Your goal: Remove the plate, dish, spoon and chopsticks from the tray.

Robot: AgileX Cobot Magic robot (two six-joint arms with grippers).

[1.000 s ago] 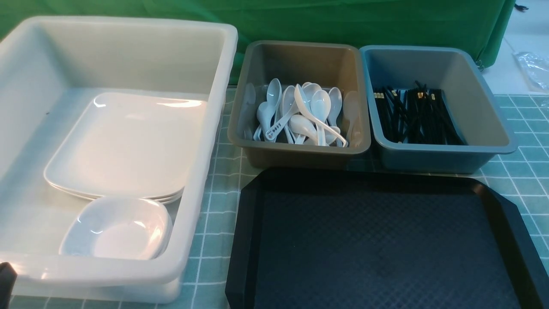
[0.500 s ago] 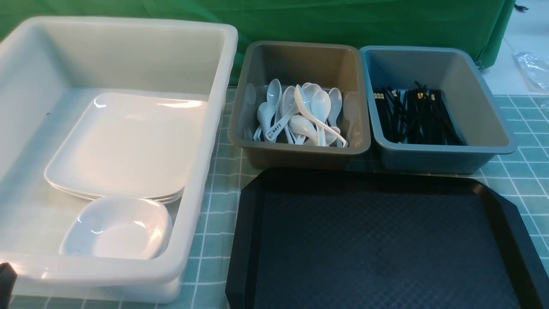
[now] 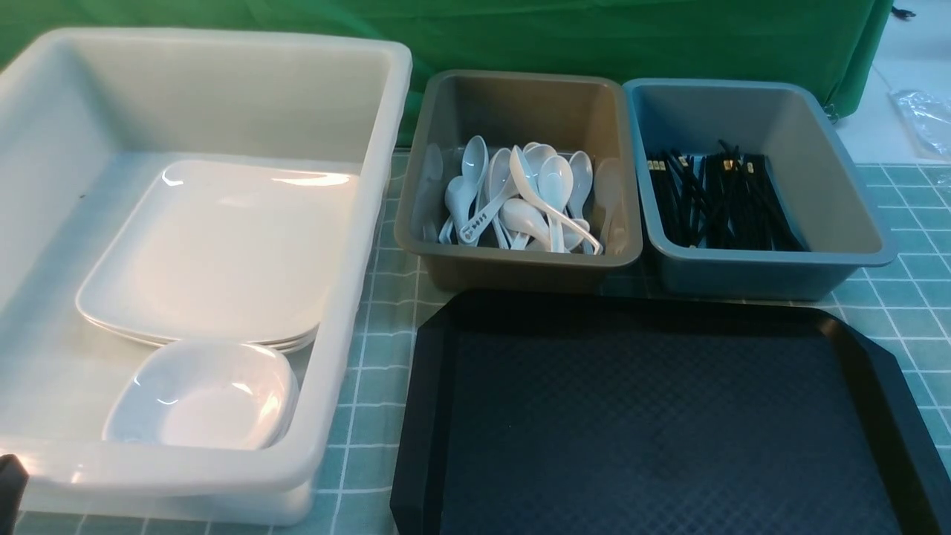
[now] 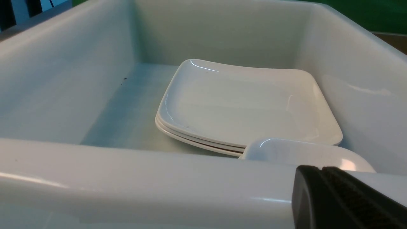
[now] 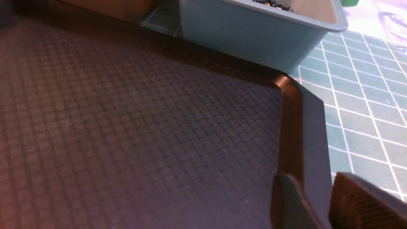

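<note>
Green cloth hangs behind a table covered by a teal grid mat (image 3: 903, 297), seen whole only from the front. On it the black tray (image 3: 654, 416) lies bare of dishes, with 3 tubs beyond and beside it. The white tub (image 3: 349, 253) on the left holds the plate (image 3: 215, 249), topmost of a stack of square plates, and a small dish (image 3: 208, 397) just in front of the stack. The brown-grey tub (image 3: 520, 275) holds a heap of white spoons (image 3: 520, 200), and the blue tub (image 3: 758, 271) a bundle of black chopsticks (image 3: 724, 204).

From the left wrist the stack shows as 3 plates, with the dish rim touching its near edge. That view also shows 2 dark, ribbed fingers of the left gripper (image 4: 343, 200) outside the tub's near wall; they are shut, holding nothing.

The right wrist looks close along the tray's diamond texture and its cut-off corner by the blue tub. The right gripper (image 5: 318, 206) has 2 fingers parted above the tray's rim, holding nothing.
</note>
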